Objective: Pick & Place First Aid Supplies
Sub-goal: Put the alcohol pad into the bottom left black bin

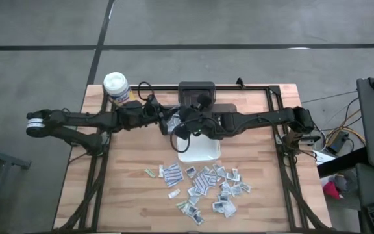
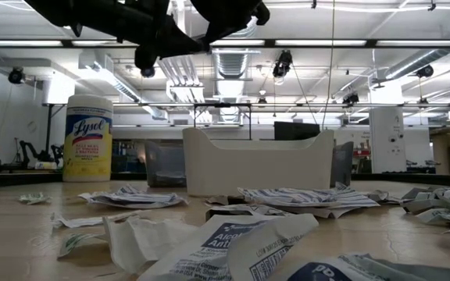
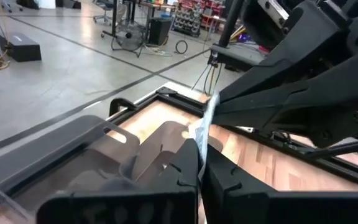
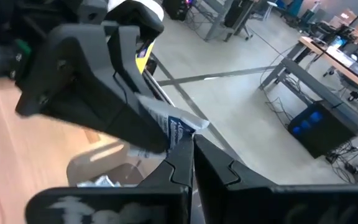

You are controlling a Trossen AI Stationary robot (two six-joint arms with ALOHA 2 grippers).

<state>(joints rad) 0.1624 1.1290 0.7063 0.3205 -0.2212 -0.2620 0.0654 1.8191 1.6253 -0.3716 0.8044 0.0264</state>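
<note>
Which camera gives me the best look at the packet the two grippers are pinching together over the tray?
The right wrist view: the packet shows its blue print, pinched by the right gripper and the left gripper. The left wrist view shows it only edge-on. The high view gives a small white patch between the arms. The low view doesn't show it clearly.

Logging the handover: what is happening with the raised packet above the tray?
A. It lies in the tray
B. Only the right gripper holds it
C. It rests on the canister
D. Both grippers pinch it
D: the left gripper and right gripper are each shut on the same packet, held above the white tray.
</note>
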